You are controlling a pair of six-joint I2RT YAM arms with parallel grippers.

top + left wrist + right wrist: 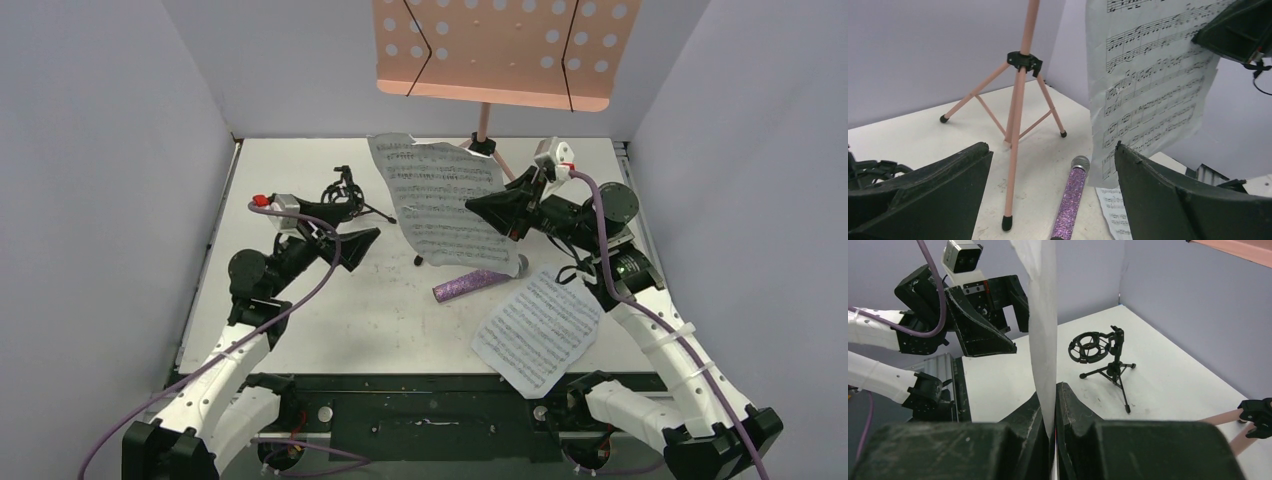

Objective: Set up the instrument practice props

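The pink perforated music stand [490, 50] stands at the back; its pole and tripod legs [1018, 100] show in the left wrist view. My right gripper [475, 208] is shut on the edge of one white sheet-music page [435, 200] and holds it upright above the table [1043, 315]. The second page [540, 325] lies flat at the front right. The purple glitter microphone [470, 285] lies on the table under the held page [1070, 197]. The black shock-mount tripod [345, 190] stands at the left. My left gripper [360, 222] is open and empty beside it.
Grey walls enclose the white table [300, 320] on three sides. The stand's legs [1053, 112] spread over the back middle. The left arm [978, 320] hovers facing the held page. A black base plate [420, 400] runs along the near edge.
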